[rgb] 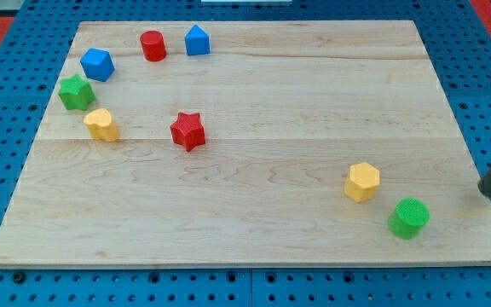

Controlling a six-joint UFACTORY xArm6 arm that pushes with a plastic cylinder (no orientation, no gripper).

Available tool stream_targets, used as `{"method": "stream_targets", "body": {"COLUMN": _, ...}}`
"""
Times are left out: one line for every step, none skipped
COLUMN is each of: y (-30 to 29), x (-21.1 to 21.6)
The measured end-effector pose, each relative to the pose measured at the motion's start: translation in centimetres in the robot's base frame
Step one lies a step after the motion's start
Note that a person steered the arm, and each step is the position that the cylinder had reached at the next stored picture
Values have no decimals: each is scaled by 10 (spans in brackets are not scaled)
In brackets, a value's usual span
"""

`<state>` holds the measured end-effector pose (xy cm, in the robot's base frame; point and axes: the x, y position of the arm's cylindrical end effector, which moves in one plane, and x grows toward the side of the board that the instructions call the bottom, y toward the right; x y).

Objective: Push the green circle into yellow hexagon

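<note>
The green circle (409, 217) sits near the view's bottom right of the wooden board (254, 170), just beside the yellow hexagon (362, 182), which lies up and to its left; a small gap parts them. The arm's tip (487, 192) is moving at the view's right edge, apart from both. There are no jaws, only a rod. The circle looks light, stiff and free-sliding; a push on its lower-right side should suit, though it may roll off line.
</note>
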<state>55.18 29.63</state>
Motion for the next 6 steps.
{"method": "stream_targets", "body": {"y": -25, "x": 25}}
{"method": "stream_targets", "body": {"y": -50, "x": 19}}
{"method": "stream_targets", "body": {"y": -55, "x": 34}}
{"method": "stream_targets", "body": {"y": -73, "x": 56}}
{"method": "stream_targets", "body": {"y": -120, "x": 32}}
{"method": "stream_targets", "body": {"y": -153, "x": 6}}
